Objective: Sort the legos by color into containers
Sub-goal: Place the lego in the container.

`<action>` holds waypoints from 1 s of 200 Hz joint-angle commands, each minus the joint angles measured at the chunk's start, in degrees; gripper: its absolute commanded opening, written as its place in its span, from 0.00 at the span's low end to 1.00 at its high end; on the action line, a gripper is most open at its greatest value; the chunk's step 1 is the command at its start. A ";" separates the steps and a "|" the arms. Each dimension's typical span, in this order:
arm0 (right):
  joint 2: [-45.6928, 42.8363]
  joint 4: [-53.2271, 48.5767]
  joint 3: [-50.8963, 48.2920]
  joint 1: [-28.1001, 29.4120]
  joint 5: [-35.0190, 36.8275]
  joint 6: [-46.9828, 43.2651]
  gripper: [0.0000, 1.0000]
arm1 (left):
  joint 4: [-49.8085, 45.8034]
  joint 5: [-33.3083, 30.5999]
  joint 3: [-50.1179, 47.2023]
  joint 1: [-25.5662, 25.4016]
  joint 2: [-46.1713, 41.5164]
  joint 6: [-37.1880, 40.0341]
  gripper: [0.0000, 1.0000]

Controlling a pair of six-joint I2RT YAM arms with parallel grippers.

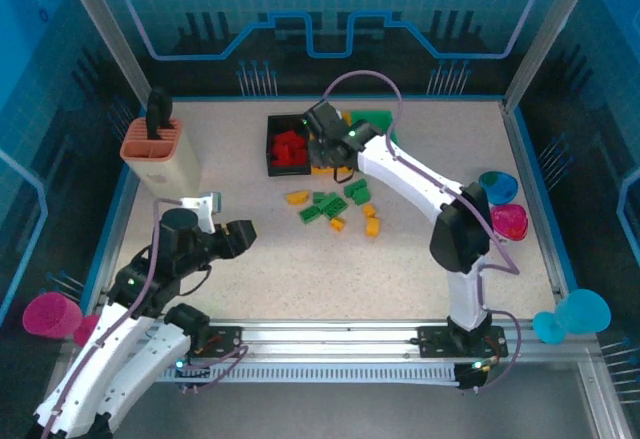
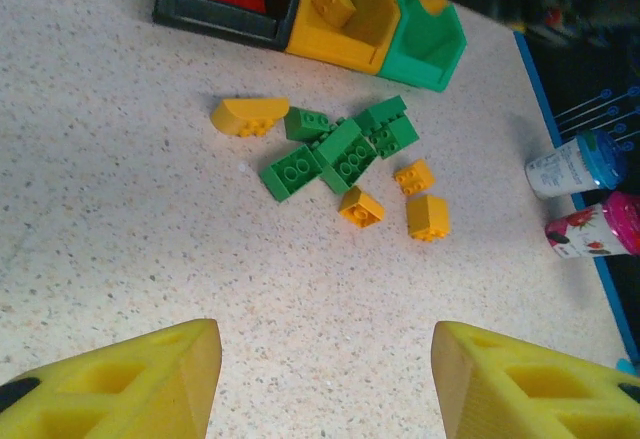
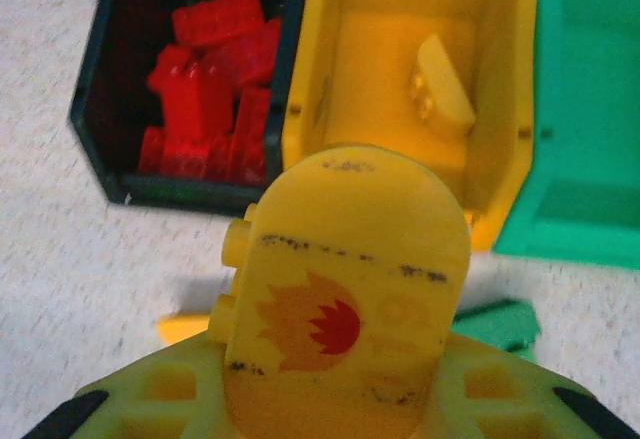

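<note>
My right gripper [image 3: 340,394] is shut on a rounded yellow lego [image 3: 350,279] with a flame print. It holds the brick above the front rim of the yellow bin [image 3: 395,49], where another yellow lego [image 3: 445,84] lies. The black bin [image 3: 95,109] to its left holds red legos [image 3: 210,79]. The green bin [image 3: 590,109] stands to its right. Loose green legos [image 2: 335,149] and yellow legos [image 2: 428,216] lie on the table in front of the bins. My left gripper [image 2: 325,379] hangs open well short of that pile, with nothing between its fingers [image 2: 130,384]. From above, the right gripper [image 1: 328,134] covers the yellow bin.
A salmon slotted holder [image 1: 160,154] stands at the back left. Pink [image 1: 507,222] and blue [image 1: 495,184] cups sit by the right edge, near the right arm's elbow. Another pink cup [image 1: 50,314] and a blue cup [image 1: 575,314] lie off the table's front corners.
</note>
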 commanded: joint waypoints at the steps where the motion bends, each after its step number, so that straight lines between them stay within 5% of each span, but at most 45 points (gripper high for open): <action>1: 7.37 -3.63 6.72 -2.05 -2.17 -4.28 0.36 | -0.50 2.68 -1.43 -0.58 -0.91 -2.69 0.59; 34: 16.52 -6.29 17.24 -4.86 -4.59 -5.40 0.35 | -0.37 3.55 -1.70 -1.37 -1.29 -3.76 0.59; 115: 24.35 -4.18 20.93 -6.31 -5.12 -5.35 0.39 | -2.86 2.59 -0.82 -1.94 -3.14 -3.35 0.59; 162: 21.58 -5.42 20.03 -5.96 -5.20 -5.44 0.65 | -1.85 2.22 -0.70 -2.07 -2.45 -3.39 0.59; 200: 11.61 -3.12 13.44 -3.84 -4.30 -6.44 0.69 | -0.48 1.71 1.39 -2.91 6.38 -0.77 0.61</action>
